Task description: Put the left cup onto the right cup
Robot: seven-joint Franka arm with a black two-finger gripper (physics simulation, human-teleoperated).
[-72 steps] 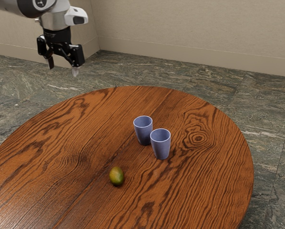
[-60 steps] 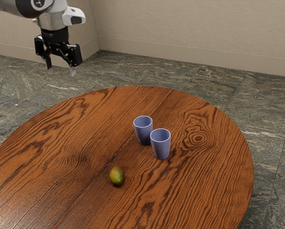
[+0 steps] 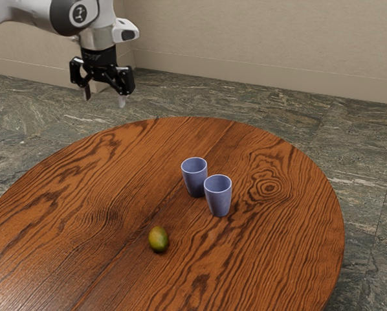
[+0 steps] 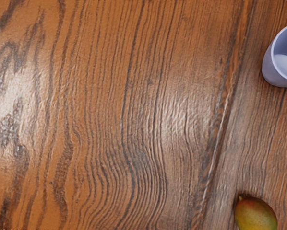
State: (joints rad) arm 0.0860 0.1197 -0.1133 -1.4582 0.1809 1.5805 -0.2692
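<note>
- The gripper (image 3: 104, 98) hangs in the air over the far side of the table, toward the exterior view's upper left, and points downward.
- Its two fingers (image 3: 121, 101) stand apart with nothing between them, so the hand is released and empty.
- The table (image 3: 83, 194) is round and wooden with a bold dark grain. It stands on a greenish stone floor (image 3: 349, 129) with a beige wall (image 3: 277, 32) behind it.
- The left cup (image 3: 194, 176) is a small blue tumbler. It stands upright with its mouth up near the middle of the table, resting on the wood itself and not on the other cup.
- The right cup (image 3: 218, 194) has the same colour and shape and is also upright. It stands just beside the left cup, toward the exterior view's right and a little nearer the front edge.
- The two stand so close that I cannot tell whether their sides touch.
- Both cups are well apart from the gripper.
- A small yellow-green fruit (image 3: 158, 238) lies on the table toward the front, off to the exterior view's left of the cups and clear of both.
- The wrist view looks down on the wood grain and takes in a blue cup (image 4: 282, 60) from above, with its mouth open and its inside pale. I cannot tell which of the two it is.
- The fruit (image 4: 255, 215) lies on the wood apart from that cup.
</note>
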